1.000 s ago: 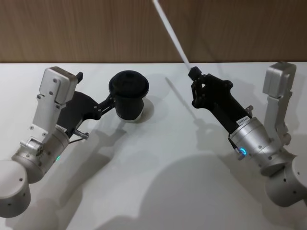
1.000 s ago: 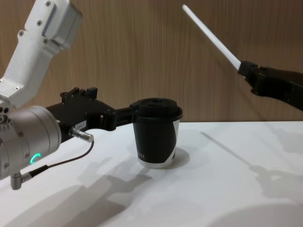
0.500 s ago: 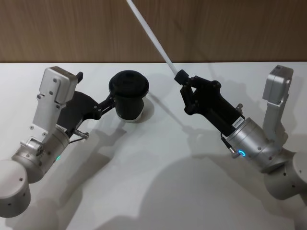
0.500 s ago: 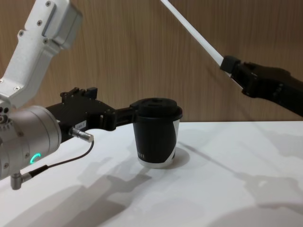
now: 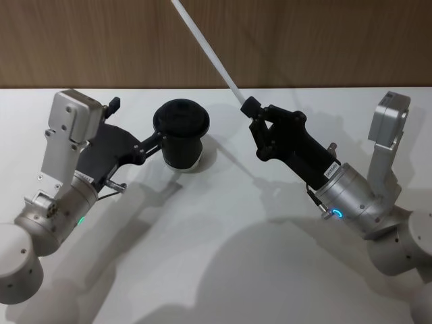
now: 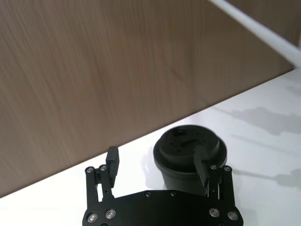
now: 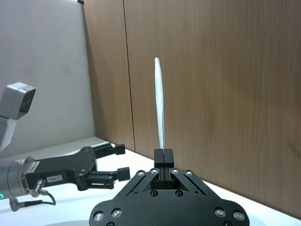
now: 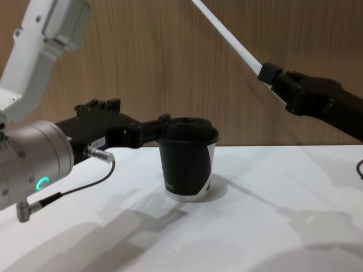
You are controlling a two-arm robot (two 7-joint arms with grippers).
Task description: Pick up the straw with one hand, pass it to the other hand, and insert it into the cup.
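Right end effector (image 5: 251, 108) clamped on straw (image 5: 206, 46) near its lower end, in the air at cup's 2 o'clock. Straw slants up toward 11 o'clock. Cup (image 5: 181, 131) upright on surface (image 5: 223, 229), lid on. Left end effector (image 5: 136, 123) at cup's 9 o'clock, fingers apart, one fingertip by the lid

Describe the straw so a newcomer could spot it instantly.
Find the brown wood wall behind the white table. Slanting across it is the long, thin white translucent plastic straw, clamped in the right pincer. Unlike the squat black lidded paper cup, it is pale and airborne.
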